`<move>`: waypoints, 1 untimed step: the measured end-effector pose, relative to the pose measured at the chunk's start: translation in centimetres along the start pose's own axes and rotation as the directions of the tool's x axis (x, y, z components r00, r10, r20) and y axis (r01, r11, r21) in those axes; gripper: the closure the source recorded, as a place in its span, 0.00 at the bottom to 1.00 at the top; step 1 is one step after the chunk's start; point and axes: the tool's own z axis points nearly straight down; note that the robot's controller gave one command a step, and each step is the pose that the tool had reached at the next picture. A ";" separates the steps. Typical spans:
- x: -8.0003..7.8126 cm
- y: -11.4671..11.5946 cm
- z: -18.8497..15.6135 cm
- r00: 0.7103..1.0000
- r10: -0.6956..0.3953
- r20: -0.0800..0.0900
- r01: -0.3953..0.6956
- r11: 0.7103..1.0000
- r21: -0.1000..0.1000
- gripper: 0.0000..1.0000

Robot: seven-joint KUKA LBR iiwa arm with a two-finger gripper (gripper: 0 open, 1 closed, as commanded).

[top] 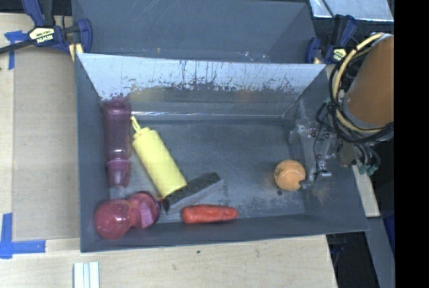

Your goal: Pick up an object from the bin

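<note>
Your gripper (pixel 314 163) is hanging by the bin's (pixel 221 139) right wall | sitting just beside the orange ball (pixel 289 175) | you cannot tell whether it is clenched or released

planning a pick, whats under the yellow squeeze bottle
A dark flat bar sticks out from beneath the yellow squeeze bottle's lower end, pointing right. How far it runs underneath is covered by the bottle.

Just left of the fingers (pixel 320 170) an orange ball (pixel 289 175) blocks the way, and the bin wall (pixel 337 199) rises close on their right. Farther left the bin floor (pixel 234 146) lies bare up to the yellow bottle (pixel 158 161), black bar (pixel 194 187) and red carrot (pixel 209 213).
</note>
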 end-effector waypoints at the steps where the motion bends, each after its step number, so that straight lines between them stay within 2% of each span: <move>1: 0.0 0.0 0.0 1.000 0.000 0.000 0.000 1.000 0.000 0.00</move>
